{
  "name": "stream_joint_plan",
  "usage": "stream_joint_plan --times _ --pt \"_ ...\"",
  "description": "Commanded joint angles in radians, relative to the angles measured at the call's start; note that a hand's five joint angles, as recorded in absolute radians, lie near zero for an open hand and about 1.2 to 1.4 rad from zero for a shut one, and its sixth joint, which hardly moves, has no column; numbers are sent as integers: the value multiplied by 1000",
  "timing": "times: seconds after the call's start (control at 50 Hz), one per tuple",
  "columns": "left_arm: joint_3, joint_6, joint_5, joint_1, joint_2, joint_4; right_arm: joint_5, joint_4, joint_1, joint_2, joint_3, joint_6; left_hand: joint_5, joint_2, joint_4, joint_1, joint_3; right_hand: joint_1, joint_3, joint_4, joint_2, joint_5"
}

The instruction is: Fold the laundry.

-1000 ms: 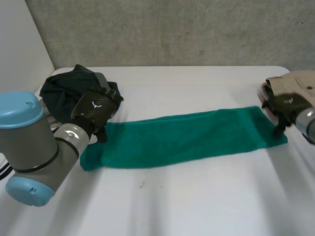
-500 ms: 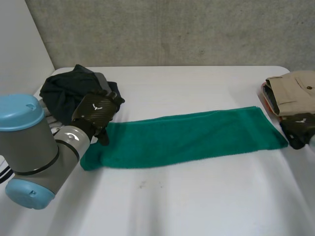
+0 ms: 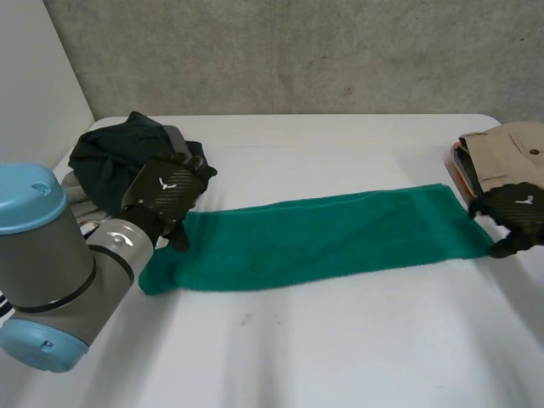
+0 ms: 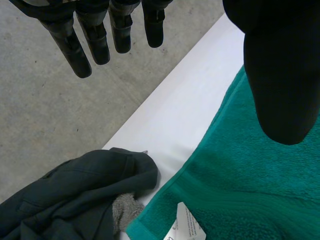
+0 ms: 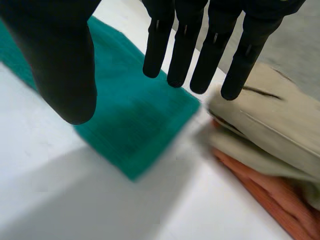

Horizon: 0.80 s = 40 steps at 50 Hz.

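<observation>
**Q:** Where did we find the laundry?

**A:** The green towel (image 3: 314, 242) lay flat in a long strip across the middle of the white table (image 3: 340, 357), one short end towards each arm. It looked to us folded lengthways, with the crosswise fold not yet made.

**Q:** Why were the hands set at either end?

**A:** We read it as a matter of reach. The left hand (image 3: 166, 191) hung over the towel's left end, where the wrist view showed a white label (image 4: 187, 227) at the corner. Its fingers (image 4: 97, 42) were straight and spread well away from the thumb (image 4: 280, 75), holding nothing. The right hand (image 3: 514, 212) hovered at the right end's near corner, its fingers (image 5: 184, 50) likewise straight, thumb apart, nothing pinched. With a hand at each short end, we judged, either end could be taken and carried over to the other.

**Q:** What lay around it?

**A:** A heap of dark clothes (image 3: 119, 161) sat just beyond the left end, with a scrap of grey cloth (image 4: 125, 210) poking out near the towel's corner. Whether they touched, we could not tell. At the right, a folded stack (image 3: 506, 149), beige over orange, stood just beside the towel's end. We took the heap as work waiting and the stack as work done, which would explain the towel between them.

**Q:** Any risk?

**A:** The right hand hovered close to the stack. A careless grasp could have caught the beige cloth along with the towel.
</observation>
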Motion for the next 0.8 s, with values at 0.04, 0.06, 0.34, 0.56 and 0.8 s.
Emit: stream_joint_plan --times 0.04,0.06,0.34,0.56,0.8 --pt "-3 0 2 2 -2 0 49 -21 68 133 -64 -2 -29 -11 -7 7 -16 227 223 222 224 217" --pt "-3 0 2 2 -2 0 76 -31 79 145 -75 -5 -29 -11 -7 7 -16 244 240 240 242 235" --pt "-6 0 2 5 -4 0 124 -104 96 197 -119 -5 -29 -11 -7 7 -16 282 279 278 280 273" --pt "-15 2 0 6 -4 0 154 -104 89 201 -139 -19 -29 -11 -7 7 -16 742 739 738 740 733" --pt "-15 2 -1 8 41 0 335 -87 -47 10 -84 -131 -29 -11 -7 7 -16 742 739 738 740 733"
